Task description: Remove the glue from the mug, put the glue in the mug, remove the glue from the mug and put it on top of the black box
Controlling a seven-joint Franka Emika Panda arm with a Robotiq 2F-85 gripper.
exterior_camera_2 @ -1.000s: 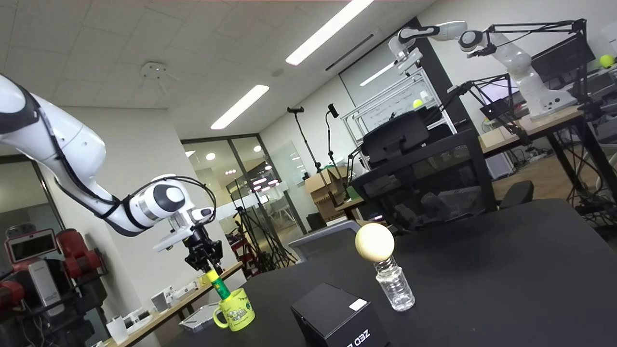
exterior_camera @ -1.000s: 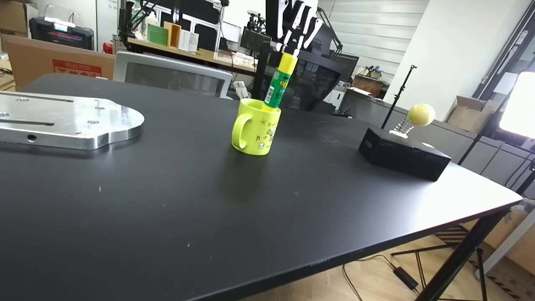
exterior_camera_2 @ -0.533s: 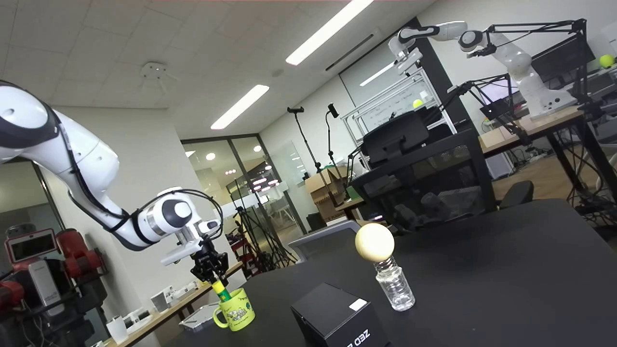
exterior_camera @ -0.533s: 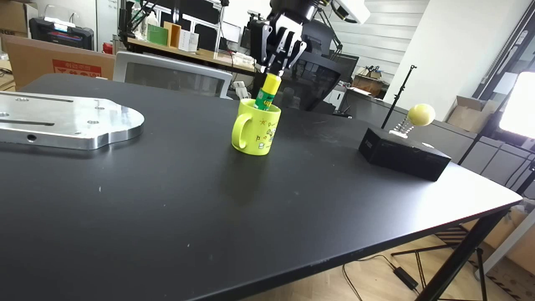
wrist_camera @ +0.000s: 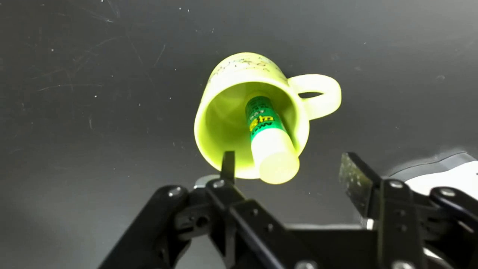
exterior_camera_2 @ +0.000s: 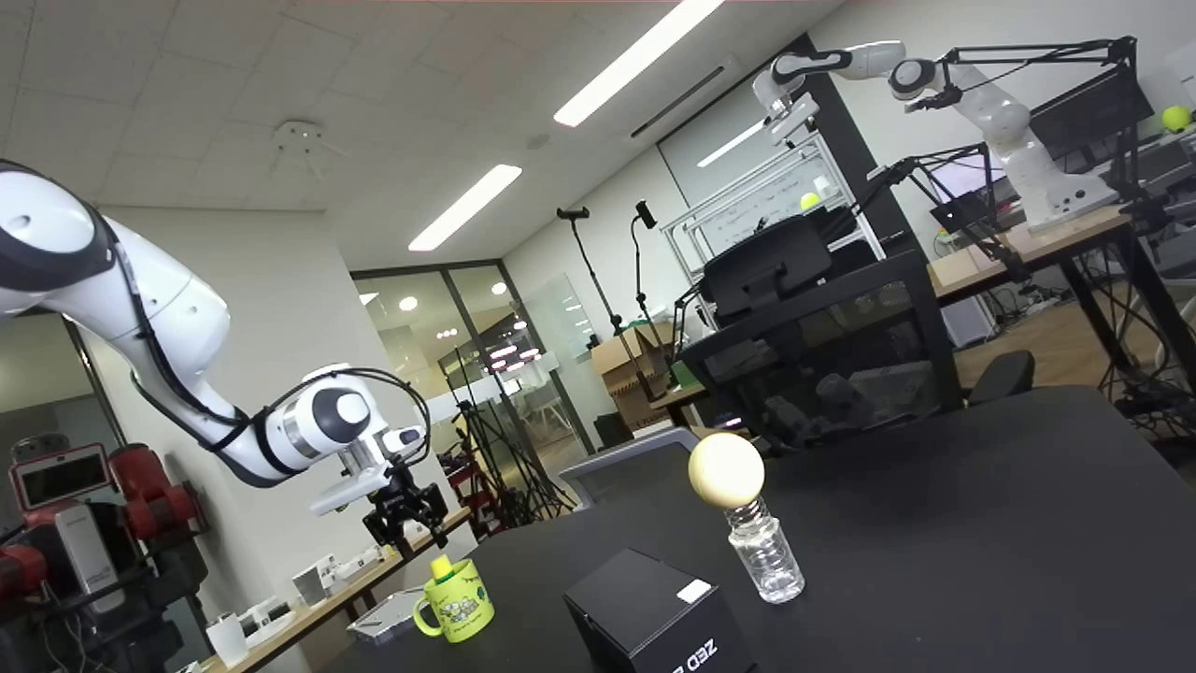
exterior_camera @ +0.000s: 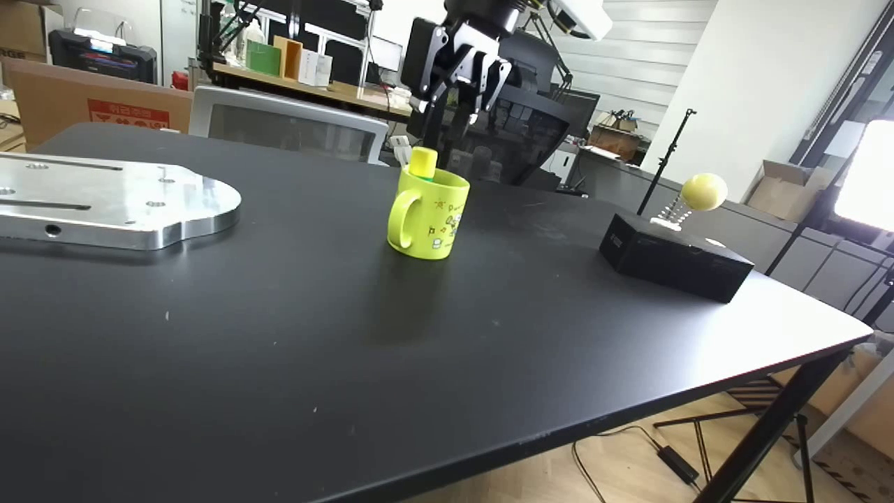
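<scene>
The yellow-green mug (exterior_camera: 436,223) stands upright on the black table, showing in both exterior views. Inside it leans the glue (wrist_camera: 275,149), its yellow cap above the rim and resting toward the handle side. From the wrist I see its green label down inside the mug (wrist_camera: 213,127). My gripper (wrist_camera: 290,166) is open above the mug, fingers apart on either side of the cap and not touching it. In an exterior view the gripper (exterior_camera: 443,140) hovers just over the glue's cap (exterior_camera: 422,163). The black box (exterior_camera: 670,255) lies farther along the table, nothing on its top but a white label.
A silver metal plate (exterior_camera: 105,202) lies on the table beyond the mug's handle side. Beside the black box stands a clear bottle (exterior_camera_2: 768,561) with a spring and a pale yellow ball (exterior_camera_2: 726,470). The table edge (exterior_camera: 594,426) runs past the box.
The gripper came down with the glue, lowering it into the mug. Its fingers then spread and let go, and the glue tipped over toward the handle side.
</scene>
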